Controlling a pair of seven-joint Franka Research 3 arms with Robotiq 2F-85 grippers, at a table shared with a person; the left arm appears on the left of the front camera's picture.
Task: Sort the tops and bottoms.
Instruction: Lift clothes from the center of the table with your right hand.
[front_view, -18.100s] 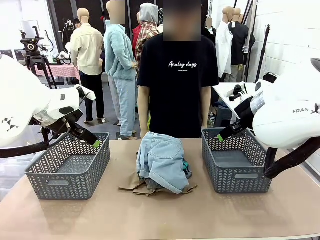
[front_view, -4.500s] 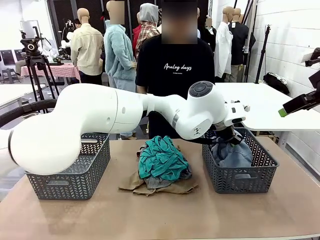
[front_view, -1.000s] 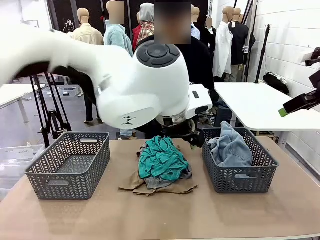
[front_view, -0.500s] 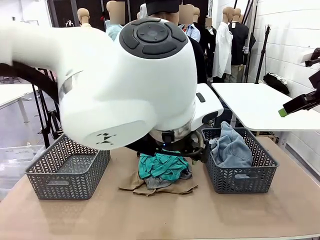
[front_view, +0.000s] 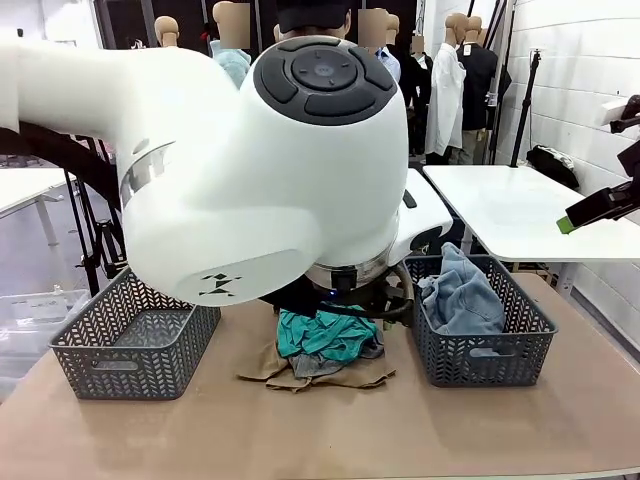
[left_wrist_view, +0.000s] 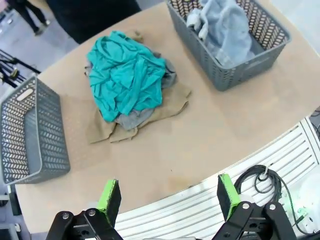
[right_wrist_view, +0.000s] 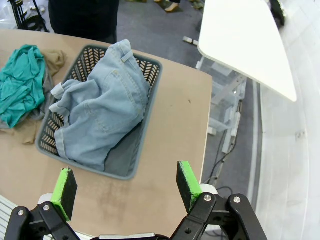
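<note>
- Left claw (left_wrist_view: 167, 197), open, hangs above the table (left_wrist_view: 210, 135) at its near edge; the teal top (left_wrist_view: 125, 75) lies straight ahead, mid-table, nearer this arm.
- Right claw (right_wrist_view: 125, 190), open, hovers by the denim (right_wrist_view: 100, 115) in its basket (right_wrist_view: 152, 97).

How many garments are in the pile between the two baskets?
3: the teal green top lies uppermost, the grey top shows under it, the khaki tan top is at the bottom; others may be hidden beneath.
</note>
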